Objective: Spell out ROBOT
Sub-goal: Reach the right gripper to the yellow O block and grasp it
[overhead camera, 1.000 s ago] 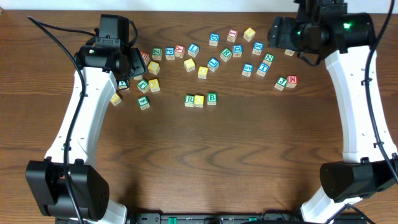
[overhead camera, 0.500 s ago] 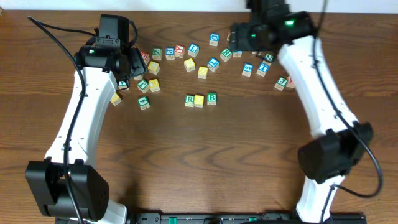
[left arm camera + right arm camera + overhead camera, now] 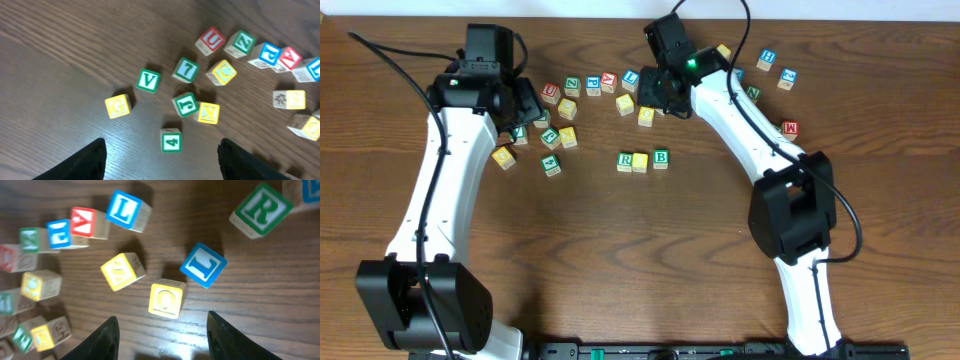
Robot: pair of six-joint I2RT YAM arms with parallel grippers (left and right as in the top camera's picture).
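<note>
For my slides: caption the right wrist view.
Open right gripper over a yellow cube, blue L cube beside it.

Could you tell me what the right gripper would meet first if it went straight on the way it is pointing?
Most likely the yellow-topped cube, lying straight ahead of the right gripper, centred between its open fingers, though depth is unclear. The nearer blue L cube sits further on.

We find bare table (image 3: pixel 650 250) in front of the spelled row (image 3: pixel 640 160), free for either arm. Behind it the right arm (image 3: pixel 735 115) slants across the cubes. Before the right gripper (image 3: pixel 162 330), the yellow O cube (image 3: pixel 166 298) is hemmed in: the blue L cube (image 3: pixel 203 265) sits just beside one corner and the yellow S cube (image 3: pixel 123 271) near the other. Before the left gripper (image 3: pixel 161 157), the green 4 cube (image 3: pixel 171 140) stands apart, with wood clear on either side.
</note>
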